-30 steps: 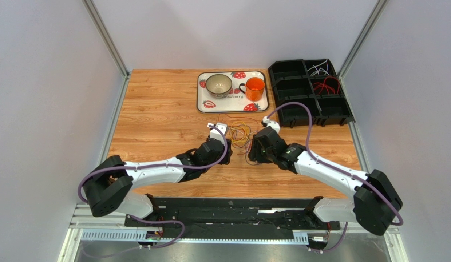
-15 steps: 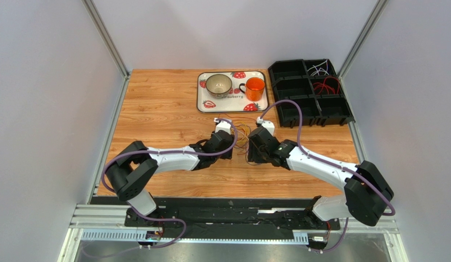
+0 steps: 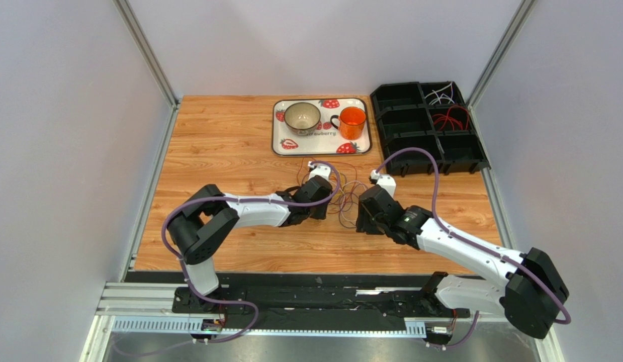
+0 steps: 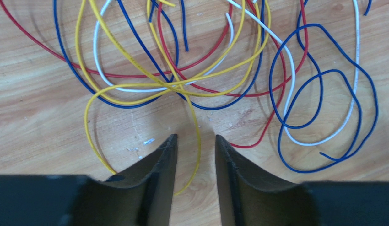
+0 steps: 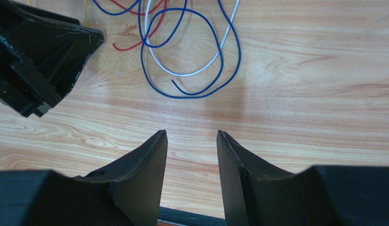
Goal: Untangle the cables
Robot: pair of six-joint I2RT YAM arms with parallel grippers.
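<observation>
A tangle of yellow, red, blue and white cables [image 3: 341, 188] lies on the wooden table between my two grippers. In the left wrist view the pile [image 4: 182, 70] spreads ahead of my left gripper [image 4: 195, 137]. That gripper is open, low over the wood, and one yellow cable [image 4: 197, 141] runs between its jaws unclamped. A blue loop [image 4: 323, 94] and a white cable lie to the right. My right gripper [image 5: 191, 133] is open and empty over bare wood, with the blue loop [image 5: 191, 52] ahead of it. In the top view the left gripper [image 3: 327, 199] and right gripper [image 3: 362, 213] flank the pile.
A strawberry-print tray [image 3: 280, 139] with a bowl [image 3: 301, 115] and an orange mug [image 3: 352, 121] stands at the back. A black compartment bin [image 3: 427, 128] at the back right holds white and red cables. My left gripper's black body [image 5: 36, 56] shows in the right wrist view.
My left arm has reached further down, toward the cable pile. My right gripper has drawn back a little to the right. The cables lie slightly more spread.
</observation>
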